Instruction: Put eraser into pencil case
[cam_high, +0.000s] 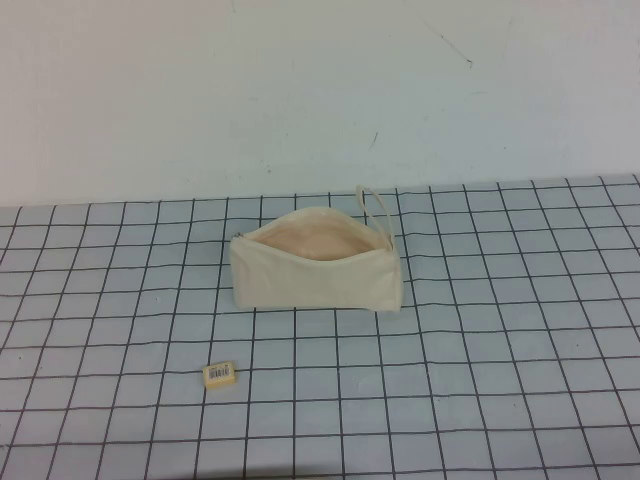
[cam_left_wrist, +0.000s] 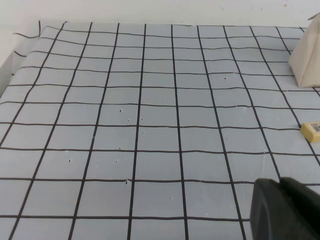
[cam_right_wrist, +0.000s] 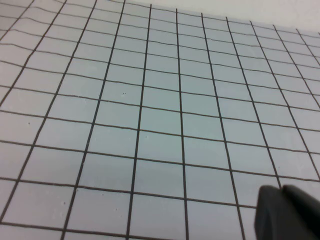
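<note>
The eraser (cam_high: 219, 374), a tiny pale yellow block with a barcode label, lies on the grid mat in front of and to the left of the pencil case (cam_high: 315, 265). The cream pouch stands with its zip open, showing pinkish lining, its loop strap (cam_high: 377, 207) at the far right end. Neither arm shows in the high view. In the left wrist view the eraser (cam_left_wrist: 311, 130) and a corner of the pencil case (cam_left_wrist: 306, 62) lie well ahead of my left gripper (cam_left_wrist: 280, 183), whose dark fingers are together and empty. My right gripper (cam_right_wrist: 281, 191) is shut and empty over bare mat.
A pale blue mat with a black grid (cam_high: 480, 330) covers the table. Its far edge (cam_high: 150, 200) meets a plain white surface behind the pouch. The mat's left edge (cam_left_wrist: 20, 55) shows in the left wrist view.
</note>
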